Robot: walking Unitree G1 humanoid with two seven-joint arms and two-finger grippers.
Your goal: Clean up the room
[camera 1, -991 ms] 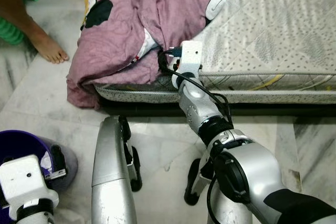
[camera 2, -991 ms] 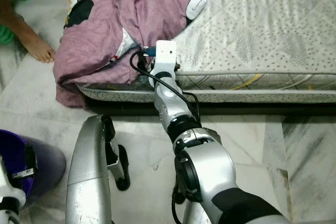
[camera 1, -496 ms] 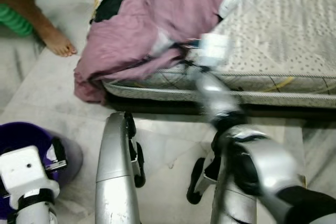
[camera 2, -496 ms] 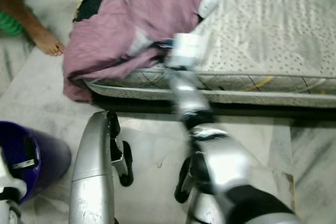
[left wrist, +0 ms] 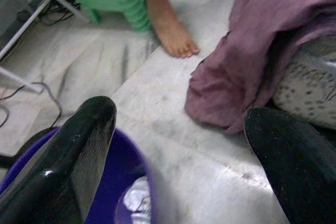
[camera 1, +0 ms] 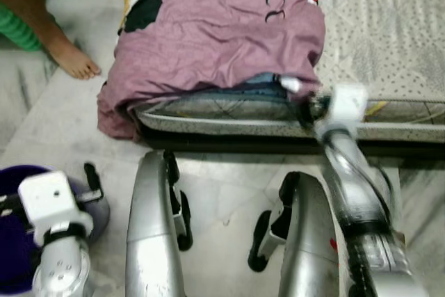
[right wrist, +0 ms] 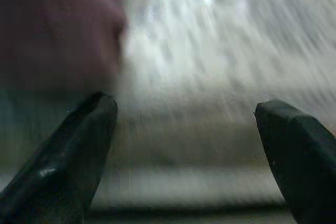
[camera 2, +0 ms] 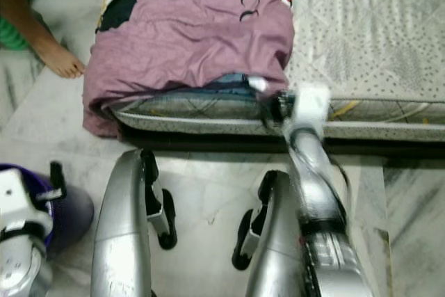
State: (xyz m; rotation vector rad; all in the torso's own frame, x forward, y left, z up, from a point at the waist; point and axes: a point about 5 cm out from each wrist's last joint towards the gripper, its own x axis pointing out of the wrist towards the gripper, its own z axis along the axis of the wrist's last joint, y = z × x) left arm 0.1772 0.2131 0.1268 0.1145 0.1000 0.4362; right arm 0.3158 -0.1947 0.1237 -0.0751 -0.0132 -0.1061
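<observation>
A mauve blanket [camera 1: 215, 29] with black and red prints lies over the left part of the patterned mattress [camera 1: 389, 26], and its corner hangs down to the floor. A strip of blue cloth [camera 1: 257, 85] peeks out under its front hem. My right gripper [camera 1: 300, 102] is at the mattress's front edge beside that hem; in the blurred right wrist view its fingers [right wrist: 79, 145] stand wide apart and open, holding nothing. My left gripper [left wrist: 181, 116] hangs open above the purple bucket [left wrist: 131, 166], which holds something white and crumpled [left wrist: 137, 203].
A person's bare foot [camera 1: 73, 64] and a green ribbed thing [camera 1: 21, 29] are on the marble floor left of the bed. Cables [left wrist: 31, 90] trail across the floor beyond the bucket. My own silver legs [camera 1: 149, 227] stand close to the bed's dark underside.
The blanket now lies flatter and wider across the bed. My right gripper has swung right along the mattress edge. The left gripper has moved a little over the bucket. The camera shifted slightly.
</observation>
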